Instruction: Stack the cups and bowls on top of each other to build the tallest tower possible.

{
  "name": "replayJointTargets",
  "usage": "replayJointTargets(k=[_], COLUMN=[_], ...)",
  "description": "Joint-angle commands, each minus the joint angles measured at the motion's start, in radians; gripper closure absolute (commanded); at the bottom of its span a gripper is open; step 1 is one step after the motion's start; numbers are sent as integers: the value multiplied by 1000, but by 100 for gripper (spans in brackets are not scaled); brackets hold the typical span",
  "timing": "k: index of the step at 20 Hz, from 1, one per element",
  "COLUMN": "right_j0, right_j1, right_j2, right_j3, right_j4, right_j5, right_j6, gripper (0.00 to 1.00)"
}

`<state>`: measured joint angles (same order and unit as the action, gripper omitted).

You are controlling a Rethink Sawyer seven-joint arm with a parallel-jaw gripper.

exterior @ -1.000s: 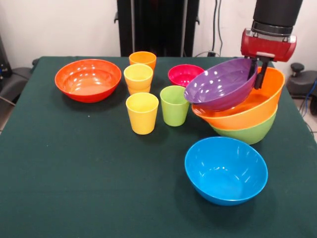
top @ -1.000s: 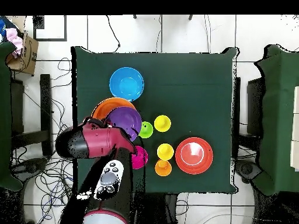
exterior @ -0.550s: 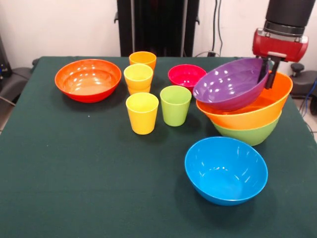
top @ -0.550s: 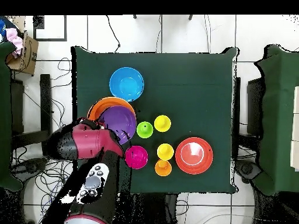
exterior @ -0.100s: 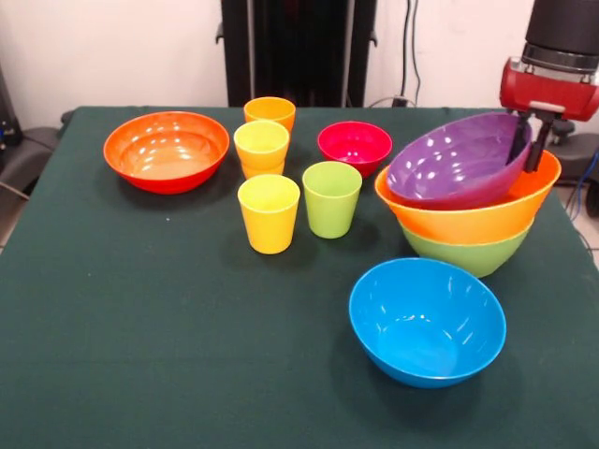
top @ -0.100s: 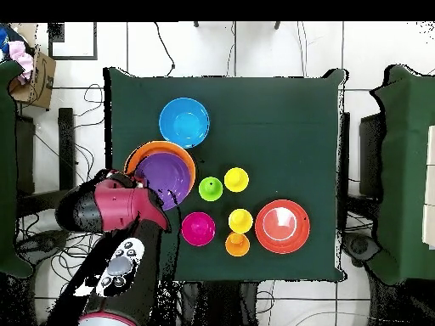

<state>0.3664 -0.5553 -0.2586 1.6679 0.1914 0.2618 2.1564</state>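
My gripper [exterior @ -0.100s: 527, 148] is shut on the far right rim of the purple bowl [exterior @ -0.100s: 457, 164], which tilts with its mouth toward the left. The purple bowl rests partly inside the large orange bowl [exterior @ -0.100s: 468, 220], itself nested in the lime green bowl [exterior @ -0.100s: 468, 254]; these form the tower. From overhead the purple bowl [top @ -0.100s: 167, 177] covers most of the orange bowl [top @ -0.100s: 138, 155], and the arm's red head [top @ -0.100s: 115, 206] hides the fingers. The blue bowl [exterior @ -0.100s: 427, 321], red-orange bowl [exterior @ -0.100s: 166, 150] and small magenta bowl [exterior @ -0.100s: 354, 143] stand alone. The cups stand upright mid-table: orange [exterior @ -0.100s: 270, 111], yellow [exterior @ -0.100s: 261, 146], yellow [exterior @ -0.100s: 269, 213], lime green [exterior @ -0.100s: 331, 197].
Everything stands on a dark green table [exterior @ -0.100s: 140, 327], and the tower sits close to its right edge in the front view. In the overhead view, dark chairs [top @ -0.100s: 408, 170] flank the table and a cardboard box [top @ -0.100s: 34, 72] lies at the upper left.
The gripper has carried the purple bowl to the right in the front view, keeping it over the orange bowl. The orange bowl also shifted to the right; nothing outside the tower moved.
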Motion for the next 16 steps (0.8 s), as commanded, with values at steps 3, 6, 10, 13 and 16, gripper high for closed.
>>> replayJointTargets(k=[3,6,10,13,16], right_j0=[7,2,13,6,5], right_j1=[29,25,14,14,14], right_j2=[10,10,-5,2,2], right_j3=[-43,-48,-59,-53,-49], right_j4=[38,36,38,37,36], right_j5=[-47,-51,-22,-30,-33], right_j6=[184,175,171,168,167], gripper=[0,0,0,0,0])
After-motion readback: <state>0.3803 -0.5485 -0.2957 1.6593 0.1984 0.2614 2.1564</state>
